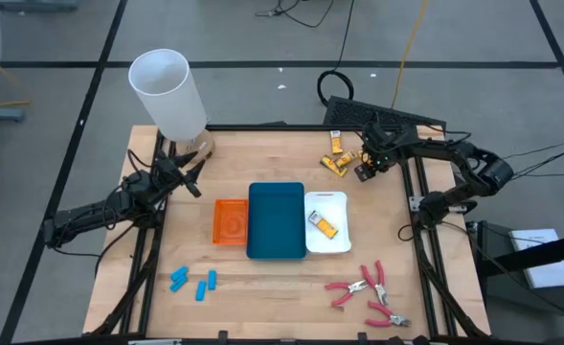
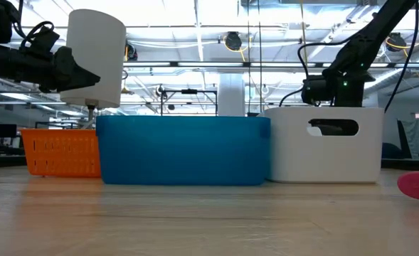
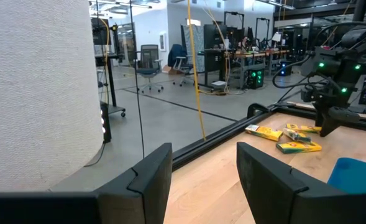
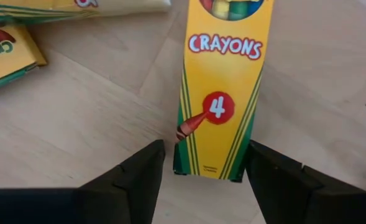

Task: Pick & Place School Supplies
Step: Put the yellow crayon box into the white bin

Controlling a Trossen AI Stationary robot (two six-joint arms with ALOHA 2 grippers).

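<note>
Right pincer point(image 4: 200, 171) is straddling a crayon box point(image 4: 225, 87) lying flat on the bench point(image 4: 83, 130), fingers spread either side, evidently lining up a pinch, while the left pincer point(image 3: 198, 177) is idling open beside the white cylinder point(image 3: 36, 93).

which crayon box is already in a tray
The crayon box in the white tray; the other boxes lie loose on the table's far right corner.
</note>
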